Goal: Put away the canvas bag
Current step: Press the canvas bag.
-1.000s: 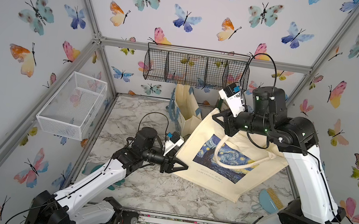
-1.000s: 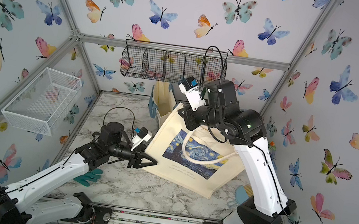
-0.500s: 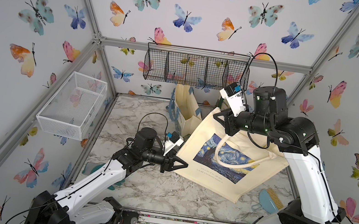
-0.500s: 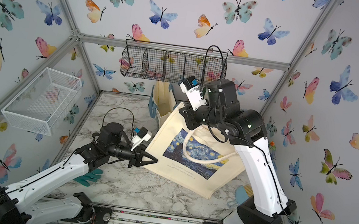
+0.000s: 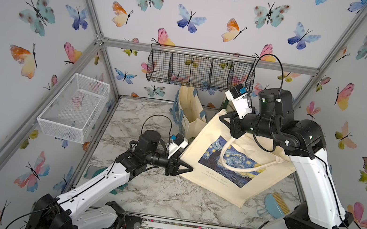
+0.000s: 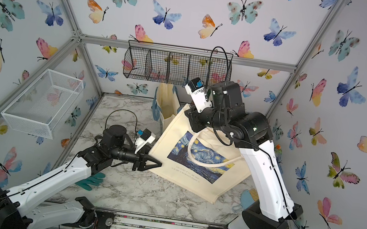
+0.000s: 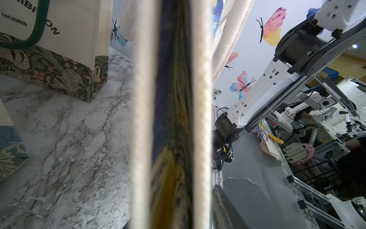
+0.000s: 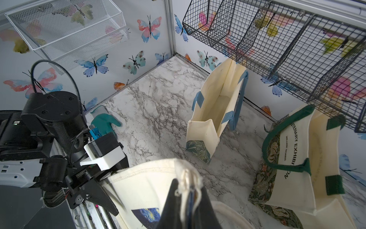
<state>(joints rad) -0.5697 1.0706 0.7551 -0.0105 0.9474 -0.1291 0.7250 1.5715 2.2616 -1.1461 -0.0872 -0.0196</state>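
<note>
- Marble desk (image 5: 153,194) fills centre frame; the bag (image 5: 232,174) hangs limp, likely light and soft.
- Right claw (image 8: 188,188) pinches its top corner; left claw (image 5: 185,167) sits part-open astride the side edge.
- Best hold: the seams.

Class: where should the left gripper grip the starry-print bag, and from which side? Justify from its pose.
Probably grip the bag's thin side edge near its lower corner, coming from the left arm's side. Pinched at a top corner by the right gripper, the bag hangs flat and tilted, so that edge faces the left gripper, whose open jaws straddle it.
</note>
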